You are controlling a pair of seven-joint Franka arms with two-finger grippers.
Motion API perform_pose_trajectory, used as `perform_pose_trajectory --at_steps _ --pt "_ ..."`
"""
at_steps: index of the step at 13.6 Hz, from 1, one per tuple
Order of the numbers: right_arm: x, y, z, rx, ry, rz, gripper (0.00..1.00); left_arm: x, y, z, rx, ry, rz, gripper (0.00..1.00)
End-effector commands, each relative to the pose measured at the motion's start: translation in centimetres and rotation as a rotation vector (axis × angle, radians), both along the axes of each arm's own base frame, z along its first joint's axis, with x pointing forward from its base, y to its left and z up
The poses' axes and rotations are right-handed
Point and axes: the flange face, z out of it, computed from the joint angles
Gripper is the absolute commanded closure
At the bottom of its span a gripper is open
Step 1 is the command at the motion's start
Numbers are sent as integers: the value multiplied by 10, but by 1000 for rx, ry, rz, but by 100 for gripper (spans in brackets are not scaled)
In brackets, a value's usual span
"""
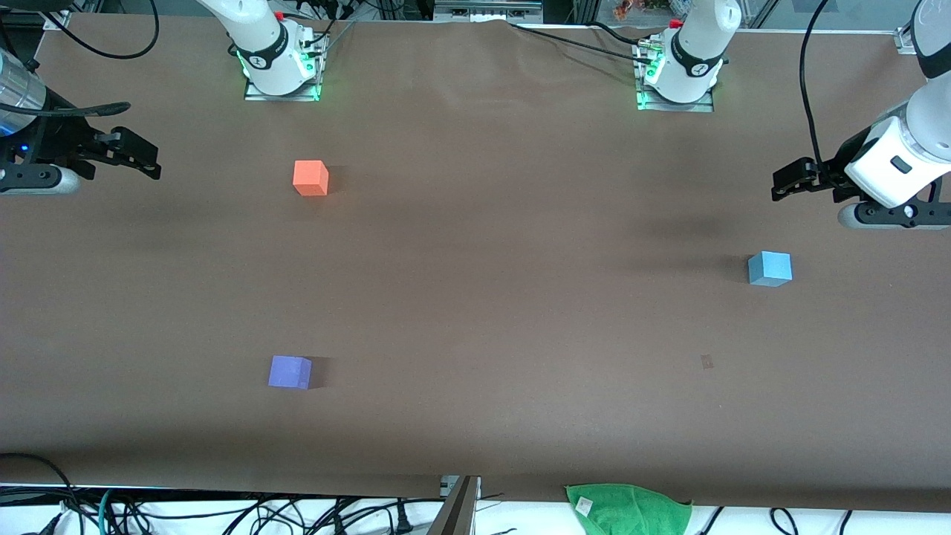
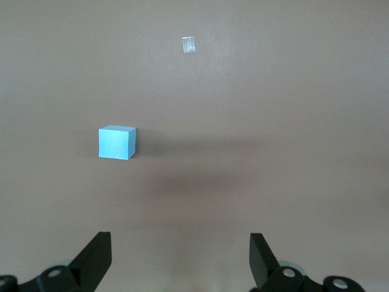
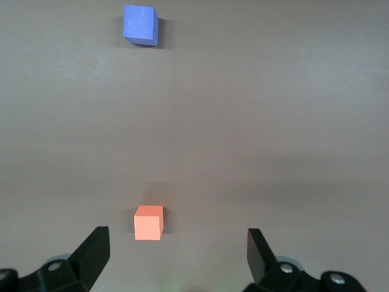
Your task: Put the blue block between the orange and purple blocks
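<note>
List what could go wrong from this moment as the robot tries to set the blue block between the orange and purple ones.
1. The blue block lies off-centre under the open left hand; a straight descent may miss or nudge it.
2. The orange block and purple block sit at the right arm's end, a long carry.
3. The right hand, open over the table near the orange block, could obstruct.

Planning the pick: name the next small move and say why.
Probably bring the open left end effector over the blue block and lower it: the block sits untouched at the left arm's end, while the right end effector waits, open.
</note>
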Motion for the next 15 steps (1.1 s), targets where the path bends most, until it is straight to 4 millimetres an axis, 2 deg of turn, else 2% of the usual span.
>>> perform_pose_trajectory --at_steps 1,6,13,14,15 --pt "0 -2 4 -7 4 9 0 3 0 8 -6 5 -7 0" --pt "0 -2 5 -7 2 9 0 8 2 0 -6 18 -5 0" --pt "0 -5 4 -7 4 3 0 21 6 0 -4 7 -1 0" --pt "0 -5 4 -7 6 3 0 22 10 -2 -5 8 7 0" --pt "0 -5 4 -7 6 3 0 25 26 -9 -4 16 31 0"
